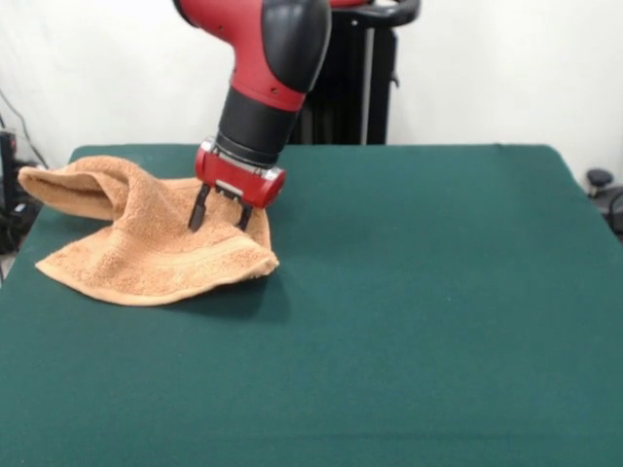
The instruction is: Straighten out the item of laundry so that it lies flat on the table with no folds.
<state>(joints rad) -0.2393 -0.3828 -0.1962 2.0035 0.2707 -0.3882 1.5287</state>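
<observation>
The item of laundry (146, 248), an orange-tan terry towel, lies on the left part of the dark green table (419, 292). It is folded over on itself, with a raised rolled fold at its far left and a woven band along the near edge. My gripper (221, 216) hangs over the towel's right side, its two dark fingers (199, 208) spread apart and pointing down at the cloth. Nothing is held between them. The towel's part behind the gripper is hidden.
The towel's left corner reaches close to the table's left edge. Dark equipment (604, 195) stands beyond the table's right edge.
</observation>
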